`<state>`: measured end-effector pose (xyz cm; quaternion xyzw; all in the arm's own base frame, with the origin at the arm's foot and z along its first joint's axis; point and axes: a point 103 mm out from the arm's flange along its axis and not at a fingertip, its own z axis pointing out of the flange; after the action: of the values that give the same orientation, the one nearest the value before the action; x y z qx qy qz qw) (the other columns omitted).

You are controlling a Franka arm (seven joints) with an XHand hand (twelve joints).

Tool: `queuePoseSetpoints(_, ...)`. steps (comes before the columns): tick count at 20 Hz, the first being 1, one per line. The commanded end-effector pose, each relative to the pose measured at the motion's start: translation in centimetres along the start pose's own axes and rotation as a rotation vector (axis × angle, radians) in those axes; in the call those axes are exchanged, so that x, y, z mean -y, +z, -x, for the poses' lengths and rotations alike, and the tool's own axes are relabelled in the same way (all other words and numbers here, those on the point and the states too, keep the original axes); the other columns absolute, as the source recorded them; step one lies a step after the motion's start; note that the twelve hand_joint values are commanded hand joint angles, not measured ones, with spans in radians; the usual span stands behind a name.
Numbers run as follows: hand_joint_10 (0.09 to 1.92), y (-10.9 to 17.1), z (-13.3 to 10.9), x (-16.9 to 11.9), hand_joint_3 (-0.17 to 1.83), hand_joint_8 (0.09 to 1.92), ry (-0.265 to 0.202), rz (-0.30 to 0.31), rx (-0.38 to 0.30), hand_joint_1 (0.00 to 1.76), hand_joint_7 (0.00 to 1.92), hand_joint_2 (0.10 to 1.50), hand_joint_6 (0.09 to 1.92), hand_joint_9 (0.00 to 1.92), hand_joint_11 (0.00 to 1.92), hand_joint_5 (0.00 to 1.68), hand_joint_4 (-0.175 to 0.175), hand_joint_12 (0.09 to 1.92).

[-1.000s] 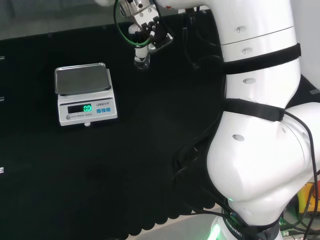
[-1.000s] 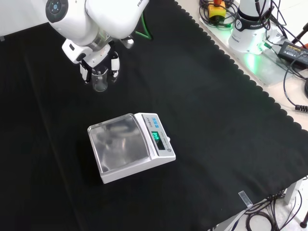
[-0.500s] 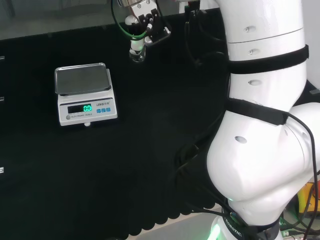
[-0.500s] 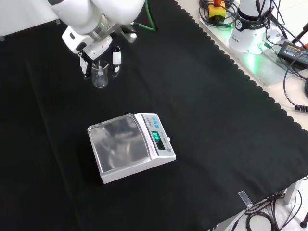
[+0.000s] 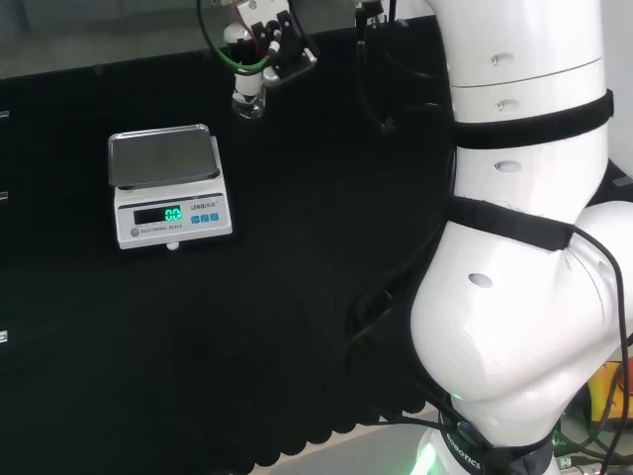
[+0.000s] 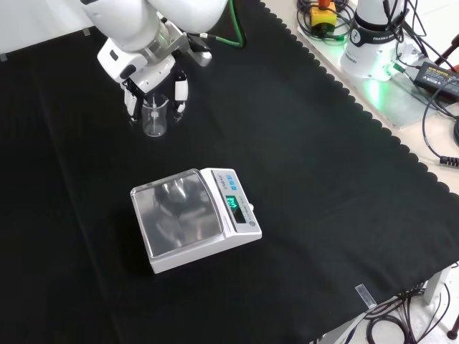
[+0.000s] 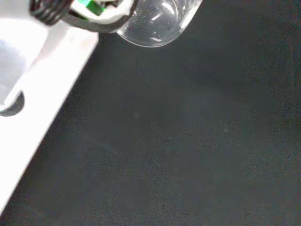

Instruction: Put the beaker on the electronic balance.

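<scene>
Beaker [image 6: 155, 117], clear glass, sits upright between fingers [image 6: 181, 92] of hand [image 6: 147, 75], fingers curled round its wall; mouth up, long axis vertical. Judged carried above desk [image 6: 308, 172], not resting; contact with cloth cannot be confirmed. Electronic balance [image 6: 195, 218] lies nearer camera in front view, below beaker and slightly right; in head view, beaker [image 5: 249, 99] hangs up and right of balance pan [image 5: 163, 157], near but apart. Pan bare. Coming move: carry toward pan, keep axis vertical, lower.
</scene>
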<state>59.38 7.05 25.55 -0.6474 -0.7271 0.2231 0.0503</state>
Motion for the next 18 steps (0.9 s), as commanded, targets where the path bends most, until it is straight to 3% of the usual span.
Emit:
queuePoseSetpoints(1, 0.09, -1.8, -4.1, -0.6, 0.59, 0.38, -0.040, 0.000, 0.037, 0.93, 1.01, 0.72, 0.40, 1.40, 1.16, 0.81, -0.103, 0.90)
queuePoseSetpoints(18, 0.09, -3.1, -13.6, -3.5, 0.59, 0.39, -0.166, -0.018, 0.088, 0.91, 1.00, 0.73, 0.40, 1.40, 1.15, 0.80, -0.103, 0.92)
